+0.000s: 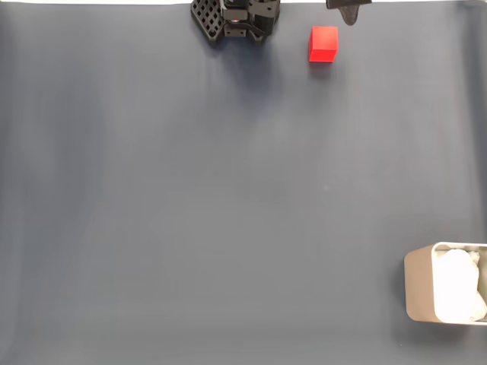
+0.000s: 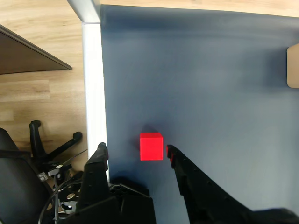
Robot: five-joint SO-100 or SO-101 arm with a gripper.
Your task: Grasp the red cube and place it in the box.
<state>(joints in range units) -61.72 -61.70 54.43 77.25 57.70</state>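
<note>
The red cube [image 1: 323,43] rests on the dark blue mat near the far edge in the fixed view, just right of the arm's black base [image 1: 236,19]. In the wrist view the red cube [image 2: 151,146] lies between the tips of my open gripper [image 2: 136,151], close to the right finger [image 2: 187,177] and well apart from the left finger [image 2: 98,168]. Nothing is held. The box [image 1: 420,283], pale with white padding inside, stands at the lower right corner of the fixed view, far from the cube. A beige corner of the box [image 2: 293,65] shows at the wrist view's right edge.
The blue mat [image 1: 228,198] covers the whole table between cube and box. In the wrist view the table's white edge [image 2: 93,93] runs close to the left finger, with wooden floor and a black chair base [image 2: 46,149] beyond it.
</note>
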